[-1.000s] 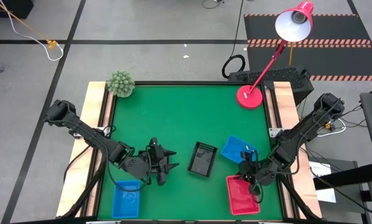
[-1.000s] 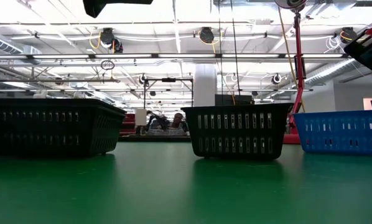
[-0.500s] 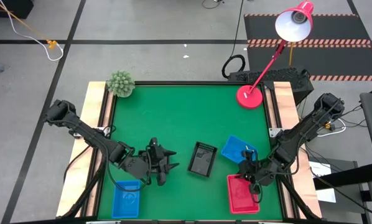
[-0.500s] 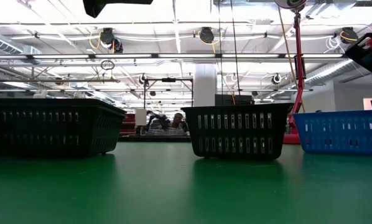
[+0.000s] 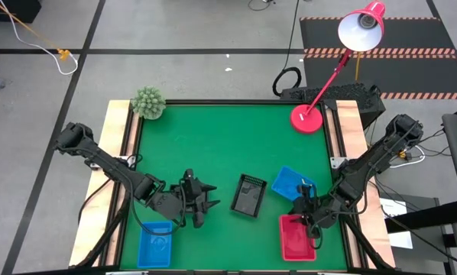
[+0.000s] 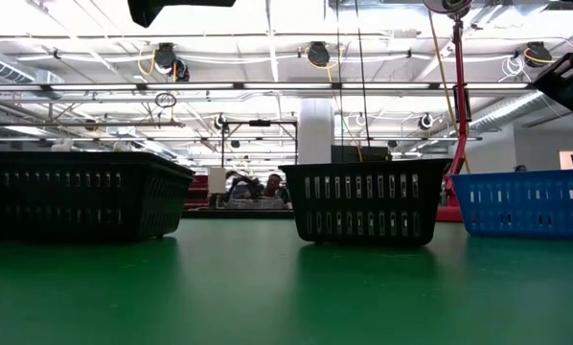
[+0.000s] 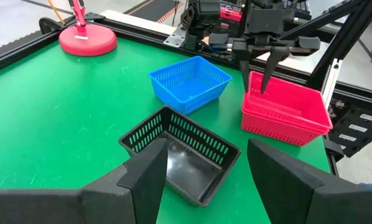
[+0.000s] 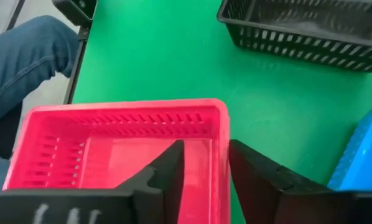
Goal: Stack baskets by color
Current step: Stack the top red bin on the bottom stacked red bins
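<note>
So the right tool (image 5: 311,226) sits right over the far rim of the red basket (image 5: 296,238) at the near right of the bench (image 5: 213,137), fingers parted a little and straddling that wall, not pinching it as far as I can tell. Big risk imo: if it pulls away crooked, a finger snags the perforated wall and drags or tips the basket off its spot. The blue basket (image 5: 293,183) is just beside it on the far side, so a sloppy swing could knock that too. The left tool (image 5: 200,206) is partly open, empty, hovering near the black basket (image 5: 249,195); come in too low and it'll shove it instead of grabbing it. Another blue basket (image 5: 153,246) waits near left.
</note>
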Controlling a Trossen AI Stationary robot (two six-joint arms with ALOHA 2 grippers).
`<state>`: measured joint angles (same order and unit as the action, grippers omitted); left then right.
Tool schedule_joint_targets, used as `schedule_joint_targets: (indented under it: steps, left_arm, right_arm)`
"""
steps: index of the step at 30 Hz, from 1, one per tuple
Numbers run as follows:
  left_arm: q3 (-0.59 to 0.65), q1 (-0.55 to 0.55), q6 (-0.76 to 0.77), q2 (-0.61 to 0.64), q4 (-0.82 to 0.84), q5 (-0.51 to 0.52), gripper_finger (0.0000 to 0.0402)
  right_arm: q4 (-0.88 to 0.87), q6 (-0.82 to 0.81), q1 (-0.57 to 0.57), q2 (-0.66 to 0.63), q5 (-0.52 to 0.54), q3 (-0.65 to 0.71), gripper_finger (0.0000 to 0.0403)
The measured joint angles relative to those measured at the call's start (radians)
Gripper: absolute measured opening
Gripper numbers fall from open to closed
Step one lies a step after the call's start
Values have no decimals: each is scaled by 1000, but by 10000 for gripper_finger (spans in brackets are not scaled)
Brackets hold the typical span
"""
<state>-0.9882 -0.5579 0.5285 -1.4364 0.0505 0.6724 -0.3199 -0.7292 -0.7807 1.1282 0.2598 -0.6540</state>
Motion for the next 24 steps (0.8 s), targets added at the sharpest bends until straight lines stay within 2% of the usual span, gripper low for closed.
schedule_joint_targets:
  steps: [7,10,14,20,24]
  left_arm:
    - [0,0,0,0,0,0,223]
    - [0,0,0,0,0,0,223]
    - [0,1,0,0,0,0,223]
    - [0,2,-1,0,-1,0,223]
    - [0,2,0,0,-1,0,223]
  right_arm:
    - [8,-52,0,-8,-4,0,132]
    - [5,-115,3,-25,-51,0,132]
    - [0,-150,22,-47,-52,0,132]
    - [-55,-125,128,-40,-59,0,129]
    - [-61,-44,229,-40,-156,0,109]
